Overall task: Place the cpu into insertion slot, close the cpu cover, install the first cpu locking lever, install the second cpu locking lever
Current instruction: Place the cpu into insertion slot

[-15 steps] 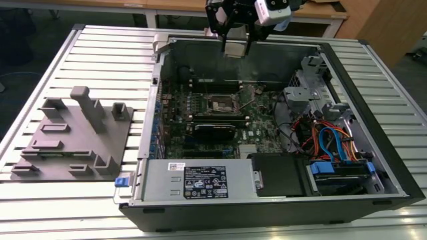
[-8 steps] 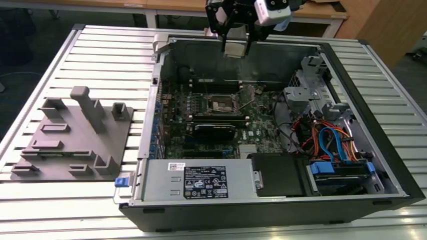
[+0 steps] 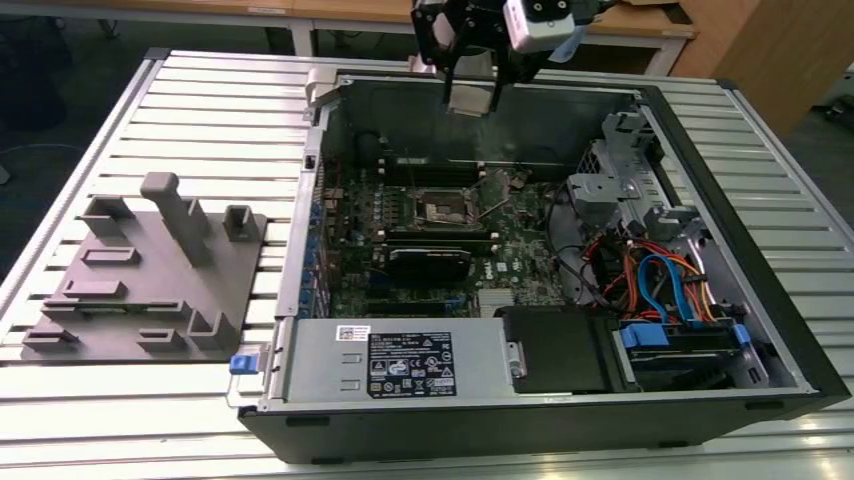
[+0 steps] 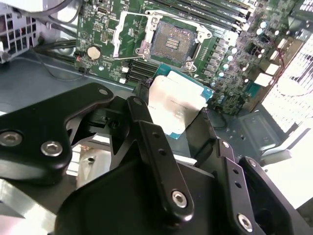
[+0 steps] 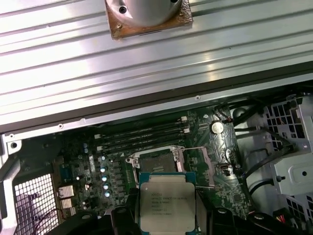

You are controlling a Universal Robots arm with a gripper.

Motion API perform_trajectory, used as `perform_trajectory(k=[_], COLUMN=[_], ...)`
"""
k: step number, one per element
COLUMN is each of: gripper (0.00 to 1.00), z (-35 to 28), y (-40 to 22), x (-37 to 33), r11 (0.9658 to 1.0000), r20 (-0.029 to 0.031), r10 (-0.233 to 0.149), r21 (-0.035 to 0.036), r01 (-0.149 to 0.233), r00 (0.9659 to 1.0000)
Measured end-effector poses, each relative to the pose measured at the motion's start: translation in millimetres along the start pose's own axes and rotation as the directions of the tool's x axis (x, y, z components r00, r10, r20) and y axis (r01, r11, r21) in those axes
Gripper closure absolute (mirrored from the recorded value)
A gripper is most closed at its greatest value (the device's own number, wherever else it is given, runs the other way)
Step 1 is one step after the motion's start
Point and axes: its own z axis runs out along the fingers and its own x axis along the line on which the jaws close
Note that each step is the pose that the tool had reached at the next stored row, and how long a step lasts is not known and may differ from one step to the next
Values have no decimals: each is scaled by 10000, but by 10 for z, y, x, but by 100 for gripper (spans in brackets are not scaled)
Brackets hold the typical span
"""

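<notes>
**Chip in the pincer, high over the open socket**

My gripper (image 3: 473, 98) pinches the chip (image 4: 175, 105) by two opposite edges. In the exterior view it hangs over the far wall of the case (image 3: 534, 435), at twelve o'clock from the socket (image 3: 445, 205). The socket lies bare, its cover (image 4: 131, 33) swung open beside it. I judge the chip light, stiff and delicate underneath, so the edges are the only safe hold. Room looks tight: memory sticks (image 3: 430, 168) at twelve, black card (image 3: 427, 262) at six.
</notes>
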Motion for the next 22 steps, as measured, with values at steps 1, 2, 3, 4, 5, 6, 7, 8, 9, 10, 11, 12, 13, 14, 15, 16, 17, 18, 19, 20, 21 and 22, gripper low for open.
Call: perform_trajectory(k=[1, 2, 3, 4, 5, 6, 7, 8, 9, 10, 11, 12, 13, 14, 15, 16, 17, 18, 19, 20, 21, 22], gripper=[46, 46, 46, 46, 46, 46, 46, 46, 46, 46, 46, 46, 46, 46, 46, 46, 46, 46, 46, 46, 46, 46], z=[1, 1, 1, 1, 1, 1, 1, 1, 1, 1, 2, 1, 1, 2, 1, 2, 2, 2, 2, 2, 2, 2], y=[0, -1, 0, 0, -1, 0, 0, 0, -1, -1, 0, 0, 0, 0, 0, 0, 0, 0, 0, 0, -1, -1], x=[0, 1, 1, 1, 1, 1, 1, 1, 1, 1, 1, 1, 1, 1, 1, 1, 1, 1, 1, 1, 1, 1], r11=[9999, 9998, 9997, 9997, 9997, 9997, 9997, 9997, 9997, 9997, 9996, 9996, 9996, 9995, 9995, 9994, 9993, 9992, 9989, 9987, 9985, 9983], r20=[11, 18, 21, 21, 22, 22, 22, 22, 22, 23, 24, 25, 26, 28, 30, 32, 34, 37, 41, 45, 49, 52], r10=[115, 204, 233, 236, 240, 242, 242, 244, 247, 255, 265, 278, 292, 310, 330, 351, 373, 410, 458, 503, 547, 586], r21=[-2, -4, -5, -6, -6, -6, -5, -6, -6, -6, -7, -7, -7, -8, -8, -8, -9, -9, -10, -11, -12, -13], r01=[-115, -204, -233, -236, -240, -242, -242, -244, -247, -255, -265, -278, -292, -310, -330, -351, -373, -410, -458, -503, -547, -586], r00=[9999, 9998, 9997, 9997, 9997, 9997, 9997, 9997, 9997, 9997, 9996, 9996, 9996, 9995, 9995, 9994, 9993, 9992, 9989, 9987, 9985, 9983])
